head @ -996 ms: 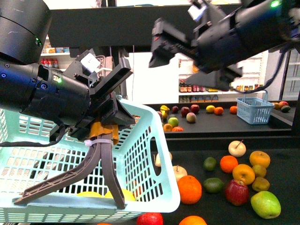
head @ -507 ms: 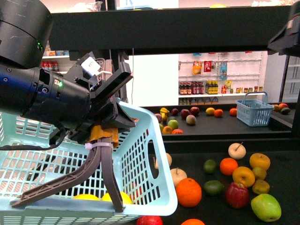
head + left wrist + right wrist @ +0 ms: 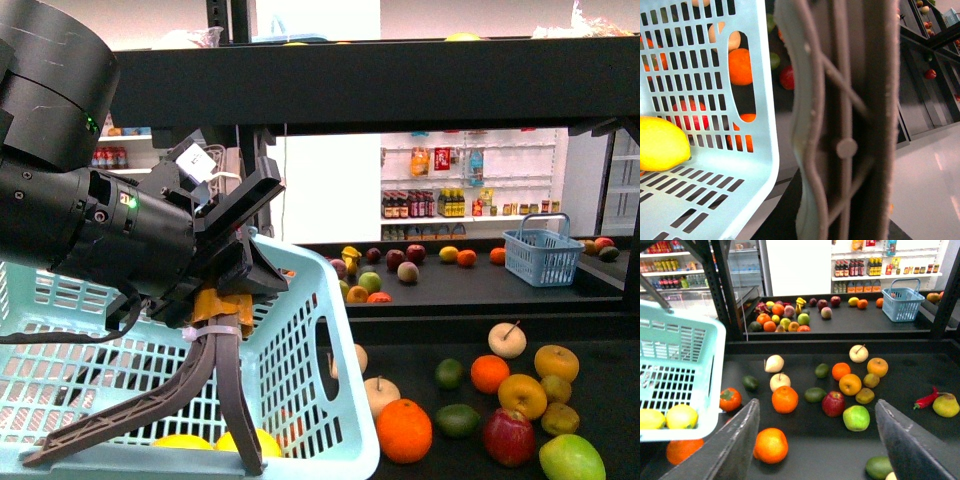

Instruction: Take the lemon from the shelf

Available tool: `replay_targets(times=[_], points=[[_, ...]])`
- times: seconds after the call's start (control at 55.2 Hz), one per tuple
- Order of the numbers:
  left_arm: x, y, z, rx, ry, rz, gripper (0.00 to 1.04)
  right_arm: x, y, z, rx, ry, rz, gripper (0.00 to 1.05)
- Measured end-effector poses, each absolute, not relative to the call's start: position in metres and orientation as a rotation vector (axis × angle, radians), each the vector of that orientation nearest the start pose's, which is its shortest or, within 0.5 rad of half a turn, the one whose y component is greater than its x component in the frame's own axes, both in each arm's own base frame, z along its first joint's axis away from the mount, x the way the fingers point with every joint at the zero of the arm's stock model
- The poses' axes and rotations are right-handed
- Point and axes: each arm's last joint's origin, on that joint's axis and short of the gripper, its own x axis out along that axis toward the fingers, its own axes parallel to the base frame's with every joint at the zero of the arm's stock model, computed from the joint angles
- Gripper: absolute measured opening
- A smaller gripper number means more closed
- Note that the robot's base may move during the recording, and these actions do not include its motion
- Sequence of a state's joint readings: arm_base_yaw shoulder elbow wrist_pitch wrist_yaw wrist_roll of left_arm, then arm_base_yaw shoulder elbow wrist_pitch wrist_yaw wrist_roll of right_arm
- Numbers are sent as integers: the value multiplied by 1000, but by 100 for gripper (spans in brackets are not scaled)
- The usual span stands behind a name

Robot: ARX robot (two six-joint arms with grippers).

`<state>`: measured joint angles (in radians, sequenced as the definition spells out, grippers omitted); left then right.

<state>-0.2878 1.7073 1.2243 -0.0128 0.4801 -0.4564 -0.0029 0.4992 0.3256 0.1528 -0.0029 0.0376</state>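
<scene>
Two yellow lemons point(image 3: 682, 416) lie in the bottom of the pale mint basket point(image 3: 690, 340); one lemon point(image 3: 660, 142) shows large in the left wrist view. My left gripper point(image 3: 225, 400) is shut on the basket's brown handle. My right gripper point(image 3: 822, 450) hangs open over the black shelf point(image 3: 910, 385) with nothing between its fingers; it is out of the front view. A small yellow fruit point(image 3: 853, 301) on the far tier is too small to identify.
Loose fruit covers the near tier: oranges point(image 3: 785, 399), a red apple point(image 3: 833, 403), a green apple point(image 3: 856, 418), yellow-orange apples point(image 3: 850, 384), limes point(image 3: 815, 394), a red chili point(image 3: 926, 400). A small blue basket point(image 3: 902, 302) stands on the far tier. The shelf's top beam point(image 3: 420, 75) spans overhead.
My right arm, which filled the top of the front view, has swung out to the right and left that view. The left arm and basket have barely moved.
</scene>
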Motion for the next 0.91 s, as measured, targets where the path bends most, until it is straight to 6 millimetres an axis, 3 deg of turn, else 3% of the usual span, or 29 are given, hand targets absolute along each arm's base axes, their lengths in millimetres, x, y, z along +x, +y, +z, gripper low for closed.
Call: replay_targets(times=[0.127,0.308,0.344,0.905], points=[[363,-122,260,-474,670,-626,11,113,0,212,19,21,-2,41],[363,-122,260,-473,670,-625,11,100,0,196,9,22,-3,12],[363,-122,260,-473,670,-624,11,98,0,195,5,3,-2,2],[363,-122,260,-473,670,-625,11,98,0,176,4,8,-2,2]])
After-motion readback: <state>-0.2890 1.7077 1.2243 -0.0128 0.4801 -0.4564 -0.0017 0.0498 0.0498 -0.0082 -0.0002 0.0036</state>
